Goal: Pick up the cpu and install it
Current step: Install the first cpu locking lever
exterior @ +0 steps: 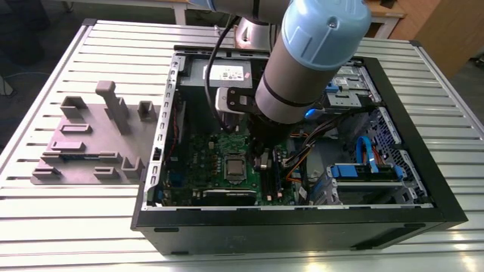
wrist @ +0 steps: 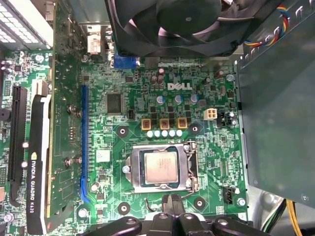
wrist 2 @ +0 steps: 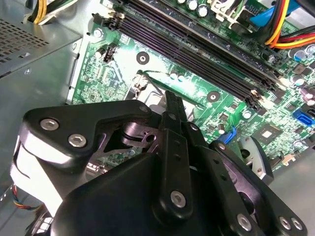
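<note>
Exterior view shows a slatted metal table (exterior: 68,226) carrying an open black computer case (exterior: 302,226) lying on its side. A grey and pale blue robot arm (exterior: 302,62) reaches down into the case from the far side, hiding much of the middle of the case. On the exterior view's left, just beside the case, sits a grey plastic fixture tray (exterior: 83,153) with upright posts. Inside the case a green motherboard (exterior: 204,153) lies flat, with a grey power supply box (exterior: 223,71) at the far end and blue drive brackets (exterior: 363,170) on the exterior view's right.

The first wrist view, looking straight down at the board, adds detail that the exterior view lacks: a black fan (wrist: 182,24), a graphics card (wrist: 37,167) standing in its slot, and the socket frame (wrist: 160,167) closed around the cpu (wrist: 159,166). The cpu lies flat in the socket, its silver top bare. In the exterior view it is a small grey square (exterior: 235,167) just beside the arm.

The gripper (wrist: 172,204) hangs just beside the socket, holding nothing, its black fingers (wrist 2: 173,118) pressed together in the second wrist view. That view also shows long dark memory slots (wrist 2: 197,44), while the gripper's body blocks the socket.
</note>
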Robot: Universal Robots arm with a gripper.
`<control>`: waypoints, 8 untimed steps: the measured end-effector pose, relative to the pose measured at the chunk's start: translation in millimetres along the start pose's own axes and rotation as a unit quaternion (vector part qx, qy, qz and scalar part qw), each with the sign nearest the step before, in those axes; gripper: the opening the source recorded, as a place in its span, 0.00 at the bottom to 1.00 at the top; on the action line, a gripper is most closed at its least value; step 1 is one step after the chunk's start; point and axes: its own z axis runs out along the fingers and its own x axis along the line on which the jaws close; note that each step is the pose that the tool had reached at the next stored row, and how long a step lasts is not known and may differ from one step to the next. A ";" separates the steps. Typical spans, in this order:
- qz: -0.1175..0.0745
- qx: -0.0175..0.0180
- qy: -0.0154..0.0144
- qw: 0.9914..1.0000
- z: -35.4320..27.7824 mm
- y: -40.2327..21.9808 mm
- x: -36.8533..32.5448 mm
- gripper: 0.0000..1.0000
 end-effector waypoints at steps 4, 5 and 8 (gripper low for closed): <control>0.000 0.000 0.002 1.000 0.4 -0.2 1.5 0.11; -0.001 0.000 0.003 1.000 0.5 -0.2 1.7 0.11; -0.001 0.000 0.006 1.000 1.3 -0.4 2.3 0.11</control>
